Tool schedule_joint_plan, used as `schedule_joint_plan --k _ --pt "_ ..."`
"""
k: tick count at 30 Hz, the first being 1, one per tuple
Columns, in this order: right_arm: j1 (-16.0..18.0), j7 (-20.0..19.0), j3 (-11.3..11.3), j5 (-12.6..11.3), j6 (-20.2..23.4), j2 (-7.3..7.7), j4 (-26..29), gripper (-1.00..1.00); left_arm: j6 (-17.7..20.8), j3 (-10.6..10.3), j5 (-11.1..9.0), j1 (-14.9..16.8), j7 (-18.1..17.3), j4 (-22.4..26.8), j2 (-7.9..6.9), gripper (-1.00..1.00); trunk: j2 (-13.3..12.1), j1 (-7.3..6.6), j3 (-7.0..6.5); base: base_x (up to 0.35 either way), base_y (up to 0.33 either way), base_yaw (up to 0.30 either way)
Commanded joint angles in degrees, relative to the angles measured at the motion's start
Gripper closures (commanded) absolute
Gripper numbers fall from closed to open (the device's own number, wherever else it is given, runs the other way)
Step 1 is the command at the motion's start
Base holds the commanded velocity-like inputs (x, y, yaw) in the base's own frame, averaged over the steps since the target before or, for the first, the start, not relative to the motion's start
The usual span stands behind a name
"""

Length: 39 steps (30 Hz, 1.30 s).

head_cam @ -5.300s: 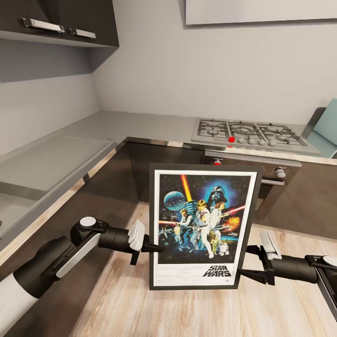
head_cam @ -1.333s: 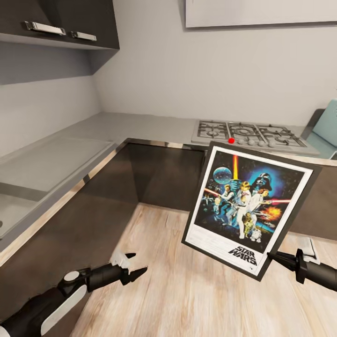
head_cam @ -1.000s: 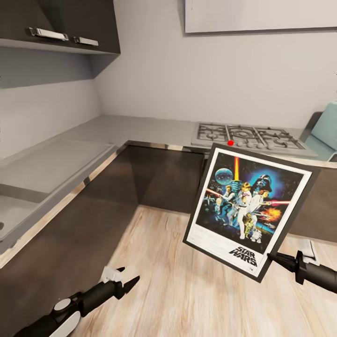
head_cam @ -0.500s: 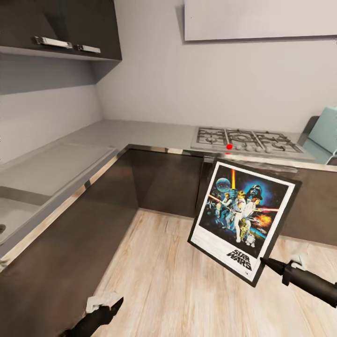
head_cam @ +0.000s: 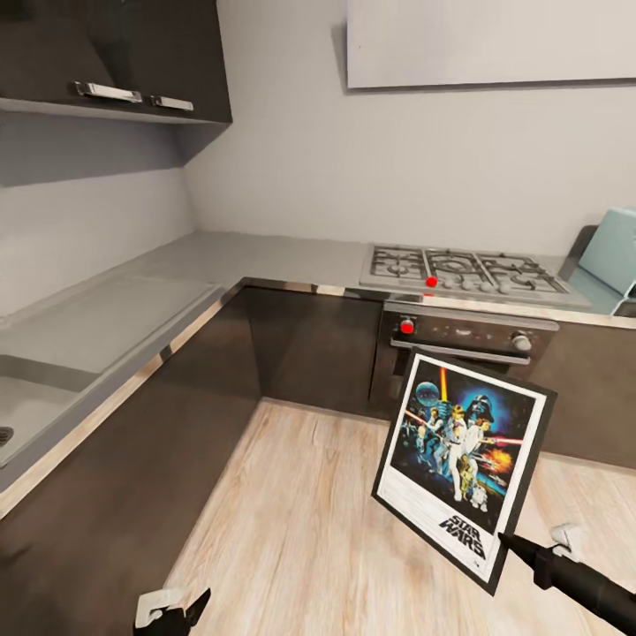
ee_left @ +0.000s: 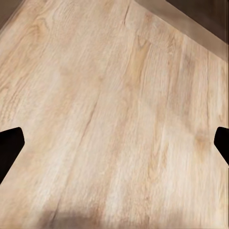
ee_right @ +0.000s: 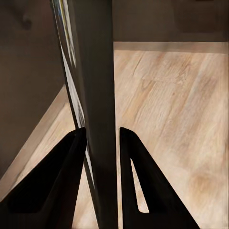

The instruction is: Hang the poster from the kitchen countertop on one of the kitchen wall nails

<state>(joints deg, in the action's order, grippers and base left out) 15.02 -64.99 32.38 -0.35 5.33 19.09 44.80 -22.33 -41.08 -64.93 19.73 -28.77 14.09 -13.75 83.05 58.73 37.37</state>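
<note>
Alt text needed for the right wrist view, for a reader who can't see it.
The right tool grips the poster edge-on, one black finger on each side of its thin dark frame. Behind lie the light wooden floor and dark cabinet fronts.

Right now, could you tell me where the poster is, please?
In the head view the poster is low on the right, tilted, pinched at its lower right corner by the right gripper, above the wooden floor before the oven.

Left pincer (head_cam: 181, 612) cut by bottom edge; poster (ee_right: 93, 95) seen edge-on
</note>
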Motion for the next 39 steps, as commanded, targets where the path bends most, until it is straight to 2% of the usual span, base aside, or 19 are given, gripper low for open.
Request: schedule_joint_plan --k 1,6,11,14,31,33,36,39 --pt "0.0 -0.3 0.2 -0.1 0.4 -0.04 0.0 1.00 -0.2 -0.5 -0.6 0.0 -0.3 -0.1 0.03 -1.00 0.0 0.00 0.03 0.000 0.000 0.000" --pt "-0.6 -0.1 0.2 0.1 -0.2 0.05 -0.2 1.00 0.1 -0.5 -0.6 0.0 -0.5 -0.3 0.38 -1.00 0.0 0.00 -0.23 0.000 0.000 -0.049" --pt "-2.1 0.1 0.3 0.1 -0.4 0.20 -0.2 1.00 0.2 -0.5 -0.6 0.0 -0.5 -0.4 1.80 -1.00 0.0 0.00 -0.65 0.000 0.000 -0.045" --pt "-3.7 0.3 0.4 0.1 -0.5 0.24 -0.2 1.00 0.1 -0.4 -0.6 0.0 -0.4 -0.6 2.18 -1.00 0.0 0.00 -0.86 0.000 0.000 -0.010" --pt "-4.7 0.5 0.4 0.1 -0.9 0.33 -0.4 1.00 0.1 -0.2 -0.7 0.0 0.0 -1.7 2.24 -1.00 -6.8 -3.74 -3.99 0.000 0.000 0.000" --pt "-6.0 0.3 0.4 0.0 -4.6 0.31 -0.4 1.00 0.1 -0.1 -0.7 0.0 0.0 -1.7 2.24 -1.00 -7.6 -4.18 -4.35 0.000 0.000 0.000" --pt "-6.4 0.2 0.4 -0.1 -7.9 0.27 -0.4 1.00 0.1 -0.1 -0.7 0.0 0.0 -1.7 2.24 -1.00 -8.8 -4.83 -4.89 0.000 0.000 0.000" --pt "-6.7 0.0 0.4 -0.1 -9.5 0.24 -0.4 1.00 0.1 -0.1 -0.7 0.0 0.0 -1.7 2.24 -1.00 -10.0 -5.49 -5.43 0.000 0.000 0.000"
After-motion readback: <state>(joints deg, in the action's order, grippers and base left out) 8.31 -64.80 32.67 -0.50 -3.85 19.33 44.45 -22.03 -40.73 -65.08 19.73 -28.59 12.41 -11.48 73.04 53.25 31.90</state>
